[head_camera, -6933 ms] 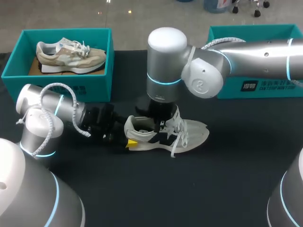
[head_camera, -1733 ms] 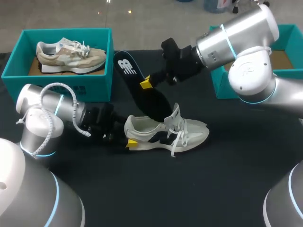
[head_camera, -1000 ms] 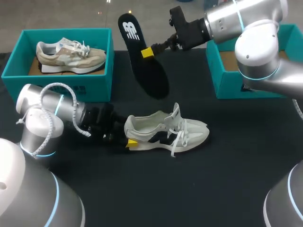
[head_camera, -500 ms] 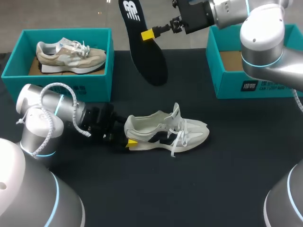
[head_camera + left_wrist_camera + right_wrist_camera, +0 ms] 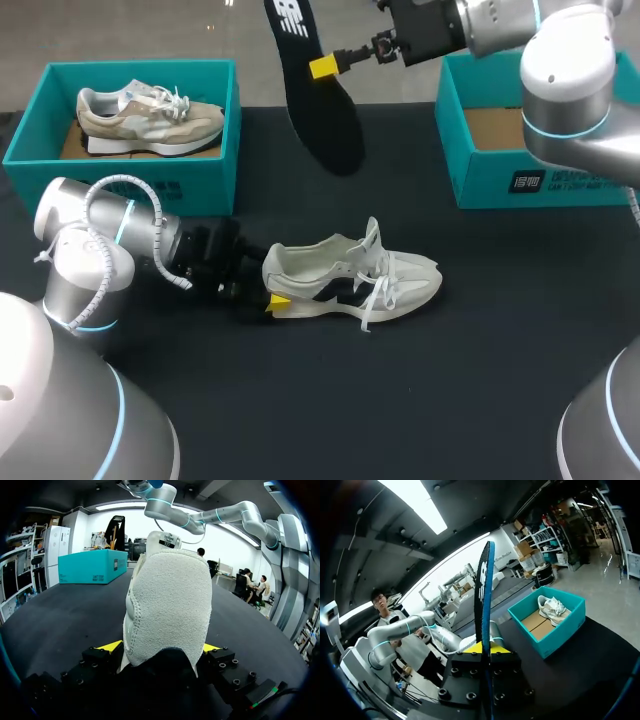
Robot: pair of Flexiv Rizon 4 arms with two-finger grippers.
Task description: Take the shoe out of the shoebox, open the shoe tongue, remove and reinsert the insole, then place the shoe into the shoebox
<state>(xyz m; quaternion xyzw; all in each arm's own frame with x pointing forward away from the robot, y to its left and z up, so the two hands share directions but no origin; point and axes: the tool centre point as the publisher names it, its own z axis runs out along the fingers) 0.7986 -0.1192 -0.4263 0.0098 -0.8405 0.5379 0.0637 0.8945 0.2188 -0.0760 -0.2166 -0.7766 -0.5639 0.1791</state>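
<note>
Insole [image 5: 322, 100] and shoe [image 5: 350, 280] are apart now. Seconds ago the right pincer [image 5: 330, 65] was down in the shoe's opening; since then it has drawn the black insole up and away, a little higher and farther back than half a second ago. Its yellow tips are closed on the insole's edge about halfway along, holding it in the air over the far side of the table [image 5: 450, 380], logo end uppermost, the other end hanging down.

The white shoe has not shifted. It stands on its sole mid-table, toe to the right, tongue [image 5: 372, 240] raised and laces [image 5: 378, 292] loose. The left pincer [image 5: 270, 298] remains clamped on the heel, a yellow tip on each side.

The teal shoebox [image 5: 500, 170] at the far right is open, its brown floor showing, and the right arm [image 5: 560, 60] reaches across above it. A second teal box [image 5: 205, 160] at the far left holds a beige shoe [image 5: 150, 115]. The insole hangs between the two boxes — well apart from the white shoe below it.
</note>
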